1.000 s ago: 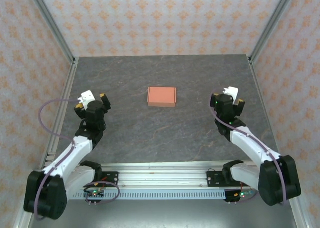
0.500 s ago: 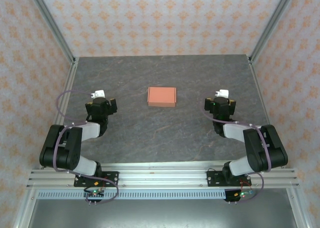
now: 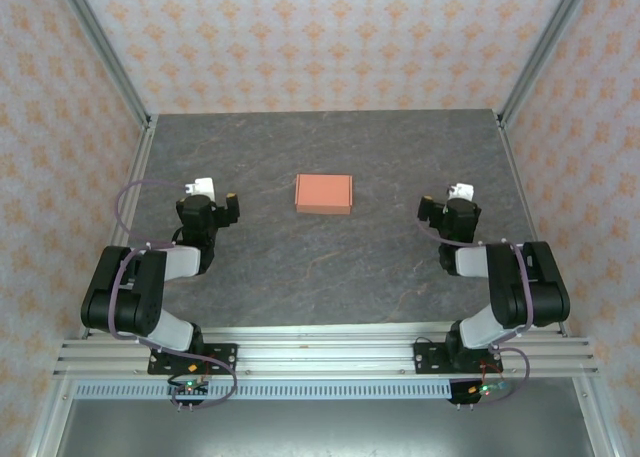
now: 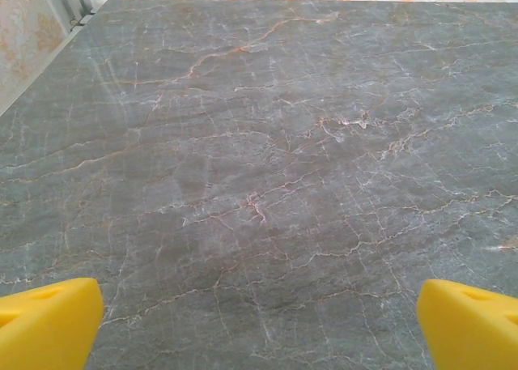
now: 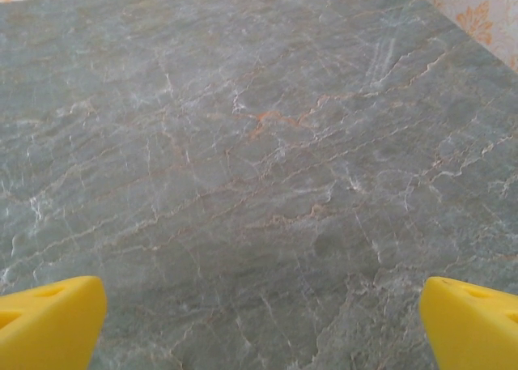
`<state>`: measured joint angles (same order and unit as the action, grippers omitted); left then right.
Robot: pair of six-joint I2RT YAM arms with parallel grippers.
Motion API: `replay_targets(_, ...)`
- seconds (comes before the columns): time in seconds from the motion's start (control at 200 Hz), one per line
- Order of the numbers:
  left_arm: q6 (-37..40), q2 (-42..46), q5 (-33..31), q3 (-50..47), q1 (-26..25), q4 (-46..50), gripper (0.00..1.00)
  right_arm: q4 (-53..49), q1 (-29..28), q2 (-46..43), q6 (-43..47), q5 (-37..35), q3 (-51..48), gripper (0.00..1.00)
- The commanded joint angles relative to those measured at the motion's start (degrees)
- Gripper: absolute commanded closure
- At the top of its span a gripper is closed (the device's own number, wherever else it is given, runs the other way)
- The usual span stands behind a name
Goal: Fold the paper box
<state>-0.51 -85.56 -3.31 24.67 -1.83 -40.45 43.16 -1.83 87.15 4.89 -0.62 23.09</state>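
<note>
I find the salmon-orange flat rectangular card box (image 3: 323, 194) lying on the dark grey veined stone table (image 3: 330, 277), about midway between the two arms and well apart from both. The left gripper (image 4: 259, 325) and the right gripper (image 5: 263, 325) each stand with yellow fingers spread wide, holding nothing, over bare table. In my judgement the folding is complete. Any next move calls only for checking that the flaps lie seated.
</note>
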Motion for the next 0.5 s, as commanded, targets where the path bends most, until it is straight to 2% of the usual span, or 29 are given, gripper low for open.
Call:
replay_targets(0.0,1.1,-0.2,0.3,-0.3,0.1,-2.1,0.00,0.7,0.3,-0.1,-1.9,-0.5,1.1,0.01)
replay_targets(0.495,1.4,-0.2,0.1,-0.2,-0.1,-1.9,0.00,0.5,0.2,-0.1,-1.7,-0.5,1.2,0.01)
